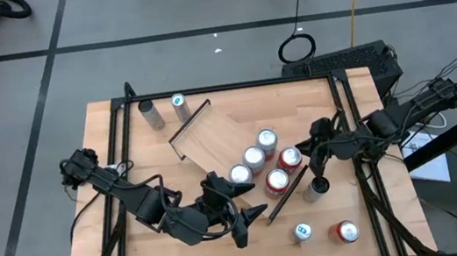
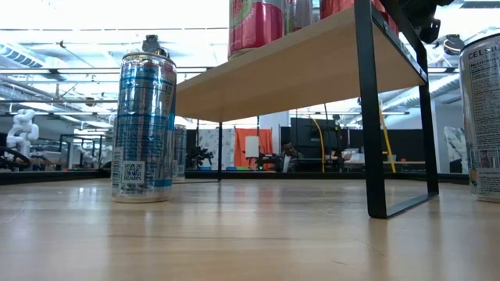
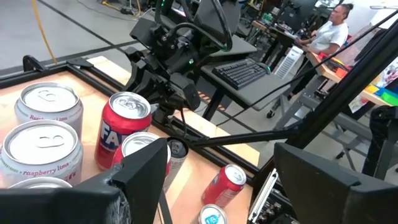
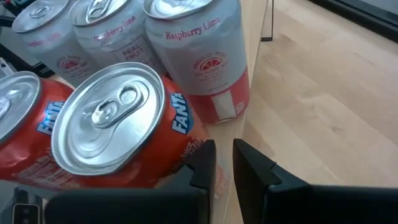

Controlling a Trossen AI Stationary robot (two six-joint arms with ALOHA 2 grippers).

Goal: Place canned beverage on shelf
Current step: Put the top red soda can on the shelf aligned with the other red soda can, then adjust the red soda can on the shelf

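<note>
Wooden tabletop (image 1: 138,246) | shelf (image 1: 221,138) holds five cans | left fingers (image 3: 205,180) spread | right fingers (image 4: 224,165) nearly pressed together, empty

Both arms are matte black, built of chunky rounded joint housings linked by slim segments, with thin black cables looping along them. The left pincer (image 1: 239,225) ends in two pointed black fingers; seen close, its fingers (image 3: 144,171) are broad, flat, angular plates. The right pincer (image 4: 224,163) has squared black fingers with bevelled edges.
</note>
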